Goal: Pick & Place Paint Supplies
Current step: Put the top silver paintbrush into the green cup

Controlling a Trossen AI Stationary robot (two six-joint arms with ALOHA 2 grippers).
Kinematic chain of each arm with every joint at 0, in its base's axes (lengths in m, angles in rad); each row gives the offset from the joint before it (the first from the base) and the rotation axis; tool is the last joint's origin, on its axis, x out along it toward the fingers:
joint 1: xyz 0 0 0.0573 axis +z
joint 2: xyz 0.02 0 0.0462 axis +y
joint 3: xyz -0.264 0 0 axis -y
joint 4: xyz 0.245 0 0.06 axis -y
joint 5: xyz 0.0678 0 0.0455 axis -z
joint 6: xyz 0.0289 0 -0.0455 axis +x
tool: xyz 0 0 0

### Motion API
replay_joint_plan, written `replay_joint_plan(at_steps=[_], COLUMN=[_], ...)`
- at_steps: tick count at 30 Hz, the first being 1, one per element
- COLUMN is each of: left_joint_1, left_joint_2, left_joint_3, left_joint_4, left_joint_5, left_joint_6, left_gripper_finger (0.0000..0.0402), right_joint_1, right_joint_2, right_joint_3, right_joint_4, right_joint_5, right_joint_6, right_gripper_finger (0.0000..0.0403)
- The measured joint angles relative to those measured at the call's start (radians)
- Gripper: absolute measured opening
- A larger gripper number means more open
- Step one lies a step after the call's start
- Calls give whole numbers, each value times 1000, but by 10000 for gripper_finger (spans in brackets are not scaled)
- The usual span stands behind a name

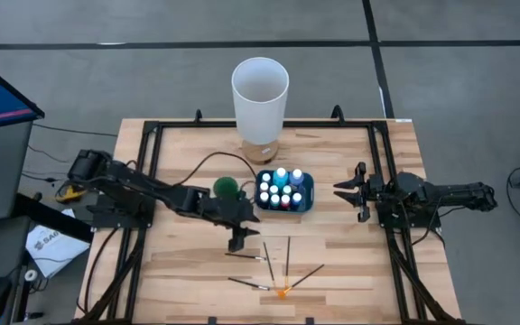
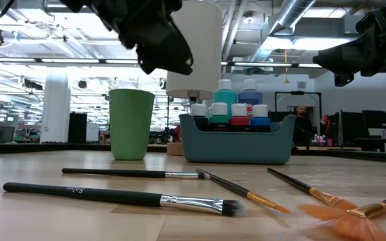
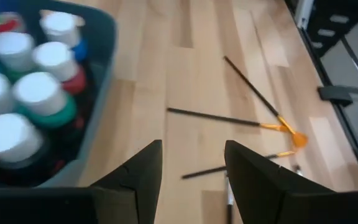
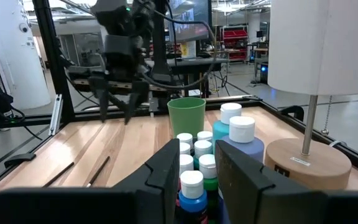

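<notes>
- High view: my left claw (image 1: 239,242) hangs over the counter (image 1: 350,271) just beside the blue caddy (image 1: 309,191), its fingers spread and holding nothing. I judge it is placed there to reach the brushes (image 1: 278,271), which lie scattered close below it, three orange-tipped brushes (image 1: 301,282) among them. The paint bottles (image 1: 283,187) already stand packed in the caddy, so the brushes look like what is left. My right claw (image 1: 350,193) waits at the caddy's far side, slightly open and empty. A green cup (image 1: 227,187) and a tall white cylinder (image 1: 260,95) stand behind.
- Low view: the brushes lie flat on the wood, three with their tips close together, which means a low pinch on a thin handle (image 2: 86,194). The caddy (image 2: 236,144) sits behind them beside the green cup (image 2: 131,124).
- Left wrist view: my open fingers (image 3: 138,174) frame bare wood, the caddy's wall (image 3: 101,93) to one side, brushes (image 3: 229,119) ahead.
- Right wrist view: my slightly open fingers (image 4: 166,165) point at the bottles (image 4: 235,127); the left arm (image 4: 120,56) hovers beyond.
</notes>
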Motion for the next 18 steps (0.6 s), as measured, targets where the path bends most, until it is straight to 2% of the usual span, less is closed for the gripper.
replay_joint_plan(at_steps=[6,18], left_joint_1=[-59,-92], left_joint_2=[50,178], left_joint_3=[93,105], left_joint_4=[-78,-76], left_joint_5=[-52,-87], left_joint_6=[3,-96], left_gripper_finger=[163,163], right_joint_1=[0,0], right_joint_2=[0,0], right_joint_3=[0,0], right_joint_4=[0,0], right_joint_5=[0,0], right_joint_6=[0,0], right_gripper_finger=[98,98])
